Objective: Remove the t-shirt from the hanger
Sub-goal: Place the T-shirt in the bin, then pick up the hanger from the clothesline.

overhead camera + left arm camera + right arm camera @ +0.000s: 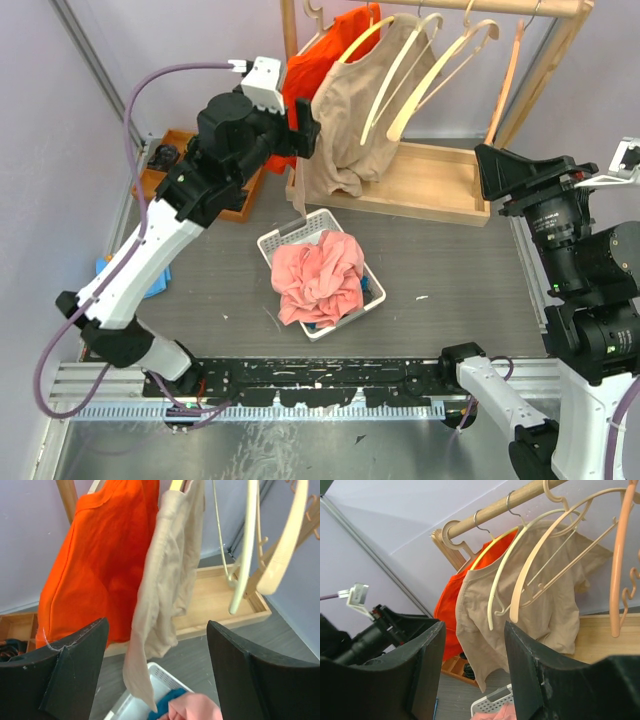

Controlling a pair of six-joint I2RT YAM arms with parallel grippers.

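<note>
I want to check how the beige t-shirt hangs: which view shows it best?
Right wrist view: the beige t-shirt faces the camera, nearly whole. Top external shows it foreshortened from above; left wrist sees it edge-on, a narrow strip.

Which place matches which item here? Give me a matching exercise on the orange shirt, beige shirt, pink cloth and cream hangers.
Things:
1. orange shirt
2. beige shirt
3. pink cloth
4. cream hangers

Places:
A. heaped in the white basket
B. hanging bare on the rail
C. leftmost garment on the rail, top view
D. hung between the other shirt and the bare hangers

Pairs: 1-C, 2-D, 3-A, 4-B.
</note>
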